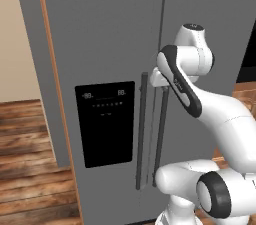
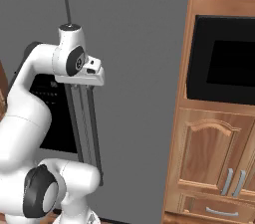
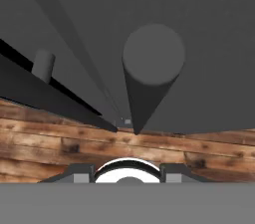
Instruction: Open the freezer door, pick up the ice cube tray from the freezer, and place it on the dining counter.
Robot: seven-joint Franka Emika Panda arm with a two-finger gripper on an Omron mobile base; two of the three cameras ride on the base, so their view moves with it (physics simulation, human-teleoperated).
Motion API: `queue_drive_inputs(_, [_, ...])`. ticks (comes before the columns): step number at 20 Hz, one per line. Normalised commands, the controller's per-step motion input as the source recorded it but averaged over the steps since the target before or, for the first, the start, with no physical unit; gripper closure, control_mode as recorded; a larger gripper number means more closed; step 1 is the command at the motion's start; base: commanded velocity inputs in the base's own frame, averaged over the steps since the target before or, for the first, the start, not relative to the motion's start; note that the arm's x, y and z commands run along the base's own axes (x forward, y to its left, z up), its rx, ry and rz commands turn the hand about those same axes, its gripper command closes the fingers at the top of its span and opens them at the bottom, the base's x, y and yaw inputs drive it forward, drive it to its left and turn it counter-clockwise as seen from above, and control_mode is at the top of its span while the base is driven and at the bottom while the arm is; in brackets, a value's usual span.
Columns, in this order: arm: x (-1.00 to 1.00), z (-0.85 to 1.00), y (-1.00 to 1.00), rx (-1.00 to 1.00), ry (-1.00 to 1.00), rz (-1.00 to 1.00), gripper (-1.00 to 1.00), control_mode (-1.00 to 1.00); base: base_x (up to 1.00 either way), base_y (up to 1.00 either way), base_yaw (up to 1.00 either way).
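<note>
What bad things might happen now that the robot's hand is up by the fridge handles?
1. The two handles stand close together. The hand looks down the end of one handle with the other handle beside it, so it might grab the plain door's bar instead of the freezer door bar.
2. The freezer door is shut; a weak or off-center grip may slip when pulling.

We count two tall grey fridge doors: one freezer door (image 1: 100, 59) bearing one black dispenser panel (image 1: 106, 123), and one plain door (image 1: 210, 14). We count two dark vertical bar handles, the freezer door handle (image 1: 142, 129) and its neighbour (image 1: 161, 129). To the right we note one black wall oven (image 2: 224, 61), two arched wooden cabinet doors (image 2: 209, 153), one drawer front (image 2: 219, 210), and three silver pulls (image 2: 227, 182) across them. One plank floor (image 1: 30, 159) lies below.
</note>
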Motion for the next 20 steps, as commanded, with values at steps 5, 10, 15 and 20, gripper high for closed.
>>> queue_drive_inputs(5, [-0.55,-0.02,-0.02,0.00,-0.01,-0.05,-1.00,-1.00,0.00,0.00,0.00])
queue_drive_inputs(10, [-1.00,-0.14,-0.20,0.00,-0.02,-0.08,-1.00,-1.00,0.00,0.00,0.00])
queue_drive_inputs(15, [-0.80,-0.12,-0.13,0.00,0.00,-0.03,-1.00,-1.00,0.00,0.00,0.00])
queue_drive_inputs(20, [-0.20,-0.02,0.00,0.00,0.00,0.00,-1.00,-1.00,0.00,0.00,0.00])
